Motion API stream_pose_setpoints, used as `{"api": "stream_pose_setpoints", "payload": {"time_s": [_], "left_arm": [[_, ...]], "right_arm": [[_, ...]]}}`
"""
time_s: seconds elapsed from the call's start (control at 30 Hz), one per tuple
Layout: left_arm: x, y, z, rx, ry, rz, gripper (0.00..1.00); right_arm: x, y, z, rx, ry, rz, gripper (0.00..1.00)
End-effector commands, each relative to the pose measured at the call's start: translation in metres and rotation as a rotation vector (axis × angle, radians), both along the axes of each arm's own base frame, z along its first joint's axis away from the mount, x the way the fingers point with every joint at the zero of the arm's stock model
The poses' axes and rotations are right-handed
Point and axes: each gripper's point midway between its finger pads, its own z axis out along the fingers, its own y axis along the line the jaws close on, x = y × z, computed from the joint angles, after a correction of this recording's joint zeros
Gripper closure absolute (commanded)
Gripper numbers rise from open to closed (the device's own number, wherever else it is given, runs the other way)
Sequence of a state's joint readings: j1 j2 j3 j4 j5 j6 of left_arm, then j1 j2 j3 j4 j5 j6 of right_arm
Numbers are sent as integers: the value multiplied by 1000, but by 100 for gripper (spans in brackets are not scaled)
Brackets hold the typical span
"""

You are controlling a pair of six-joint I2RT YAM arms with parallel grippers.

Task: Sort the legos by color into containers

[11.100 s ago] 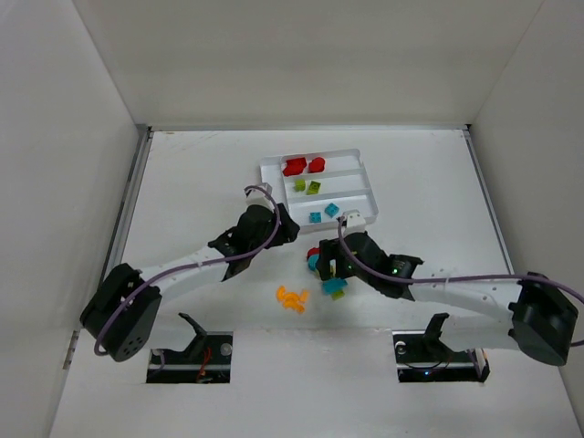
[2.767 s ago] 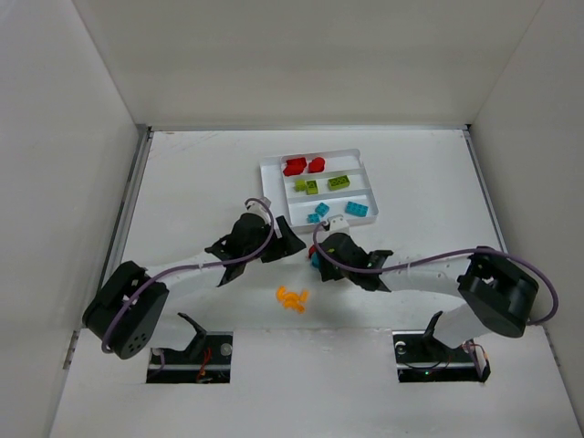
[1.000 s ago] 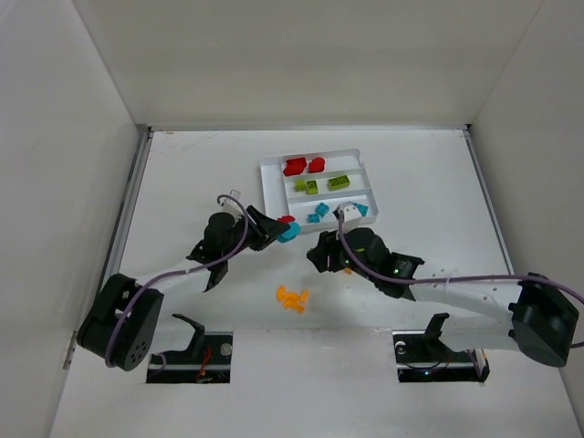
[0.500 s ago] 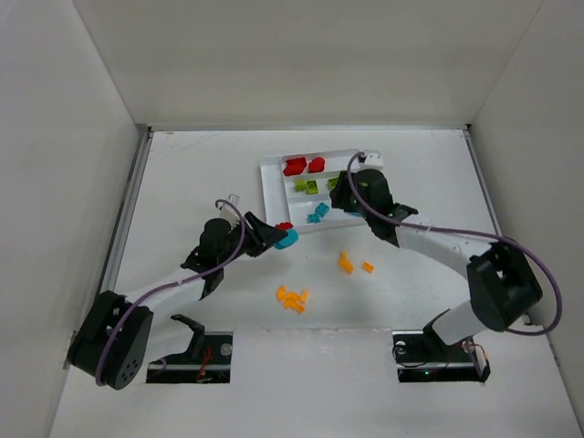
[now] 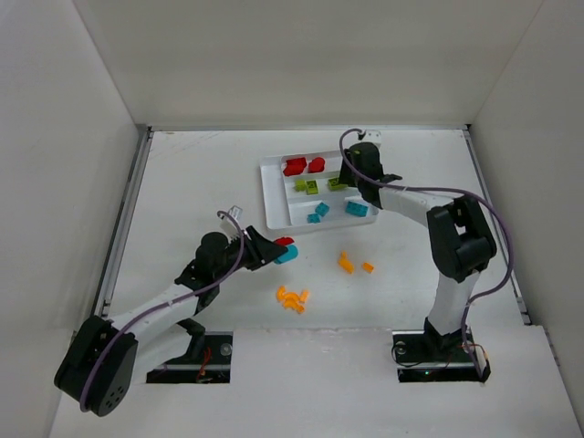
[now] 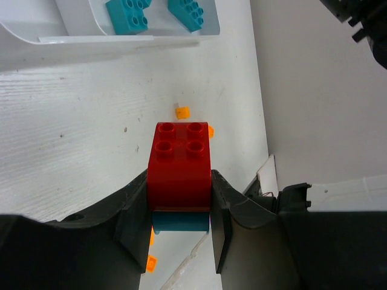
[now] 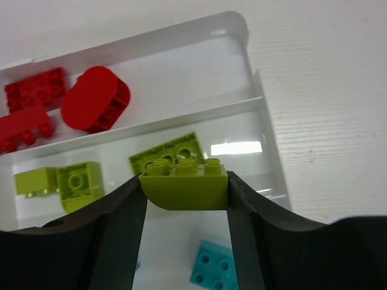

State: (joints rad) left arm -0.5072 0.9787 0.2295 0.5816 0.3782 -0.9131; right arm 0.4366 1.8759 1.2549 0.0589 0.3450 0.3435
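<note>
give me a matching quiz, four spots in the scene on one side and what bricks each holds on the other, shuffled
Spots:
1. left gripper
2. right gripper
3. table
4. tray, nearest slot

Bricks:
a. lime brick
b. orange bricks
c. teal bricks
d. red brick on a teal piece

Pairs: 1-d, 2-a, 3-b, 4-c

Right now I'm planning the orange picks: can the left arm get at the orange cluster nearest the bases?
Probably not yet. The left gripper is shut on a red brick stacked on a teal brick, so nothing more fits. The way to the orange cluster looks unobstructed.
</note>
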Motion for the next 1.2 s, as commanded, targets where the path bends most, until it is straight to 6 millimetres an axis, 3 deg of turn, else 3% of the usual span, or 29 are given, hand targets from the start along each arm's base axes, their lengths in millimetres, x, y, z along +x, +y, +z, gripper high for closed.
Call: {"api": "stream_pose_setpoints", "payload": {"time_s": [0.0, 0.13, 0.33, 0.5, 0.63, 0.77, 0.83, 0.9, 0.97, 1.03, 1.17], "left_arm": [[-6, -4, 11, -8, -79, -42, 81], [-7, -7, 14, -2, -103, -56, 81], [-10, -17, 14, 7, -113, -92, 81], [-11, -24, 20, -6, -138, -110, 80], [-11, -30, 31, -29, -175, -127, 80], [-12, -37, 44, -75, -200, -151, 80], [-13, -41, 51, -102, -206, -168, 80], [-16, -43, 59, -130, -208, -184, 80], [-19, -44, 67, -160, -219, -196, 79], [-23, -45, 77, -194, -228, -210, 79], [-32, -46, 94, -250, -247, -262, 78]], "right_arm": [[23, -21, 18, -9, -43, -56, 43], [27, -24, 12, -16, -29, -65, 39], [30, -28, 10, 7, -22, -69, 24], [12, -24, 36, 60, -61, -57, 20], [-42, 15, 74, 193, -122, 57, 22], [-112, 69, 103, 444, -164, 283, 42], [-149, 94, 113, 558, -164, 429, 45], [-183, 113, 119, 641, -154, 567, 41], [-214, 125, 125, 707, -146, 687, 28], [-232, 130, 127, 756, -139, 750, 18], [-252, 134, 127, 802, -126, 825, 14]]}}
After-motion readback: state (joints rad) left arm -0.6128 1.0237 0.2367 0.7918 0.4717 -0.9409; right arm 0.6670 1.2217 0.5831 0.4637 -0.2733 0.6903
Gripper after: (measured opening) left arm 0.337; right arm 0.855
